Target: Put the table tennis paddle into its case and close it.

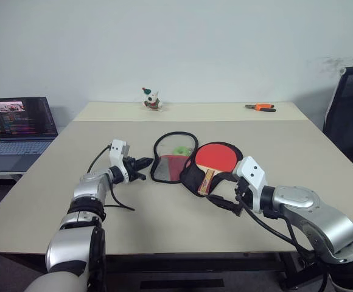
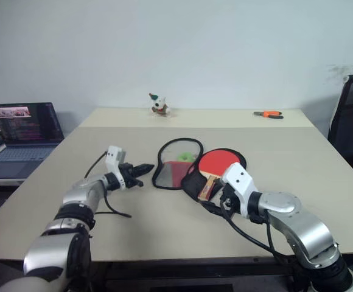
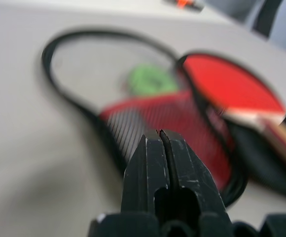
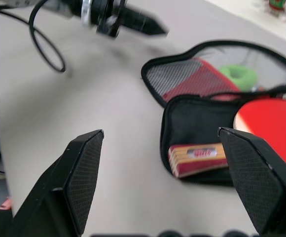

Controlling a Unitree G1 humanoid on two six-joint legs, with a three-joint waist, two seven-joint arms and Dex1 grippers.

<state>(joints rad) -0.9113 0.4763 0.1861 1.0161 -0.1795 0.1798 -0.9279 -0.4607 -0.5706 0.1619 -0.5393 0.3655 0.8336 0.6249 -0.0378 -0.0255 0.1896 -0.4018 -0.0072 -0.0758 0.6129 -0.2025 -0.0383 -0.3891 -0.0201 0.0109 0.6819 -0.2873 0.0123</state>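
An open dark laptop [image 1: 19,125] sits off the left edge of the wide beige counter [image 1: 73,201]. The left end effector [image 1: 143,163] hovers above the counter with its two black fingers pressed together, empty, its tip near the left rim of the case. The paddle-shaped black fabric case with a red mesh panel [image 1: 171,159] lies open in the middle of the counter, its lid half spread flat to the left. The round red rubber-faced table tennis paddle with a light wooden handle [image 1: 216,157] rests in the right half, handle toward the robot. The right end effector [image 1: 224,201] has its fingers spread wide, gripping nothing, just on the robot's side of the handle. Far back stand a small figurine [image 1: 151,99] and orange-handled pliers [image 1: 260,107].
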